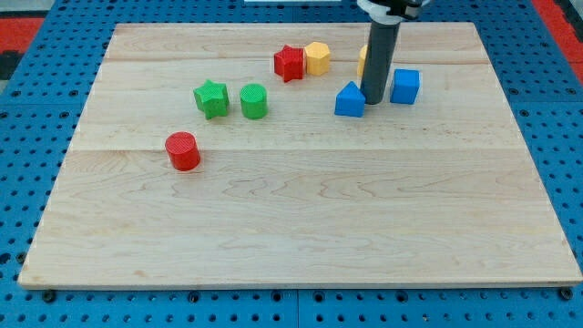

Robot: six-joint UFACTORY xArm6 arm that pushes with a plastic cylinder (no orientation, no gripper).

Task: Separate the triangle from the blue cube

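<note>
The blue triangle [349, 100] lies on the wooden board at the upper right of centre. The blue cube [405, 87] sits a short way to its right. My tip [373, 100] stands between the two, close against the triangle's right side and a small gap left of the cube. The dark rod rises from there to the view's top. A yellow block [363, 60] is mostly hidden behind the rod.
A red star [290, 63] and a yellow hexagon [317, 57] touch each other at the top centre. A green star [211, 97] and a green cylinder [254, 100] sit at the left of centre. A red cylinder [183, 151] lies lower left.
</note>
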